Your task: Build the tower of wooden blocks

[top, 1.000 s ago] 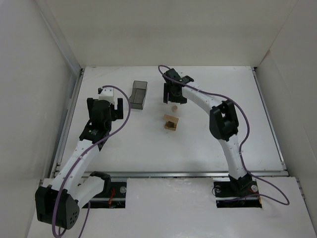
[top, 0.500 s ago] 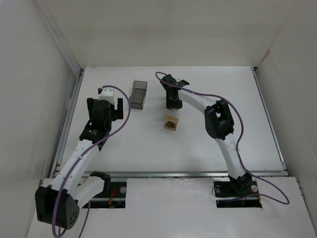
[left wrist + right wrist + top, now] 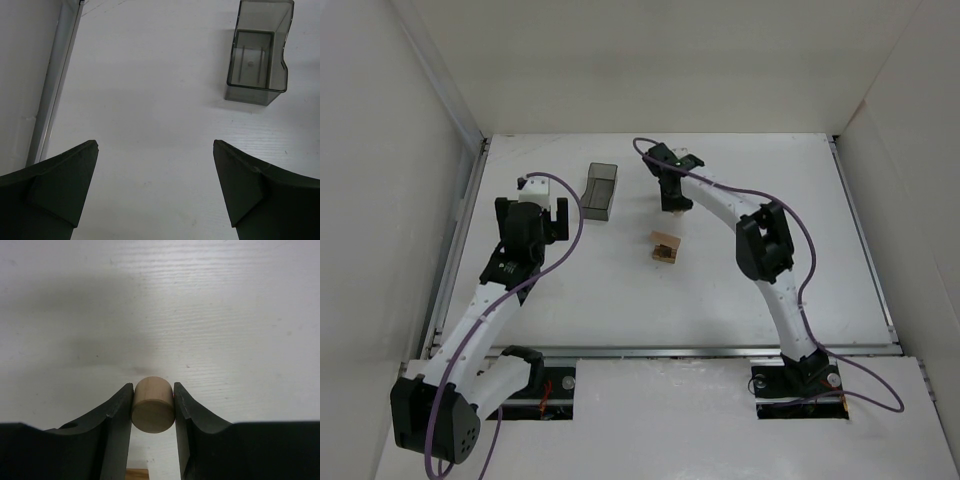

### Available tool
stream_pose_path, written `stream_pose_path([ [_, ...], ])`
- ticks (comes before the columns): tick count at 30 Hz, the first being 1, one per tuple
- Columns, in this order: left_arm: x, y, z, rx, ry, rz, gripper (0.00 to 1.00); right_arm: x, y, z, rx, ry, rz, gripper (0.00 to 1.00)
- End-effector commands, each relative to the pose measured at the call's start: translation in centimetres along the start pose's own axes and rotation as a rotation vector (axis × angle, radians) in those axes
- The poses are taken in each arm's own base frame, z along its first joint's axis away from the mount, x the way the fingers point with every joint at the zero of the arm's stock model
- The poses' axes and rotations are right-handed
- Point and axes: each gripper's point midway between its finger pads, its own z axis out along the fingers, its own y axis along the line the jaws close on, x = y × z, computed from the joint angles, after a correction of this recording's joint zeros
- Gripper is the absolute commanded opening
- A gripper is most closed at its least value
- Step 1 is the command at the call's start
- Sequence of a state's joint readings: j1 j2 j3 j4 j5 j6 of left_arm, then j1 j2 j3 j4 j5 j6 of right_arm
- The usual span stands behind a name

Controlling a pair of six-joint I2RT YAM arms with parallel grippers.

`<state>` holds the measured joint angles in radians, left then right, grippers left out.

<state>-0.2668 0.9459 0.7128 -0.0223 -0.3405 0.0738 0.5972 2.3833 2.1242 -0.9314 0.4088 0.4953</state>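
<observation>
Wood this small should be light, stiff and slightly slick, so my right fingers [image 3: 120, 405] pinch the round peg [image 3: 152, 407] across its sides, just beyond the block tower [image 3: 666, 246]; left fingers [image 3: 65, 180] wide.

Count at this moment.
- Robot arms: 2, the left arm [image 3: 470, 322] and the right arm [image 3: 786, 312].
- Two-finger grippers: 2, the left gripper [image 3: 155, 145] and the right gripper [image 3: 152, 386].
- Dark fingers [image 3: 60, 190]: 4 in all, 2 per gripper.
- Dark translucent grey bin [image 3: 259, 52]: 1.
- Wooden cylinder [image 3: 153, 405]: 1, light tan.
- Wood block tower [image 3: 666, 246]: 1 small stack. Its blocks are too small in the top view to count.
</observation>
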Motion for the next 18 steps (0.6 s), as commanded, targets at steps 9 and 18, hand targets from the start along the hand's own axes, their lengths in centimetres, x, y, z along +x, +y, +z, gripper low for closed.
stream_pose_path([
  [9, -1.4, 0.3, -1.0, 0.009, -0.066, -0.04, 0.99, -5.2, -4.7, -14.9, -0.007, -0.191, -0.109, 0.0],
  [18, -1.2, 0.1, -1.1, 0.019, -0.066, -0.049, 0.99, 1.6, -0.4, -19.3, -0.146, -0.098, -0.267, 0.0],
])
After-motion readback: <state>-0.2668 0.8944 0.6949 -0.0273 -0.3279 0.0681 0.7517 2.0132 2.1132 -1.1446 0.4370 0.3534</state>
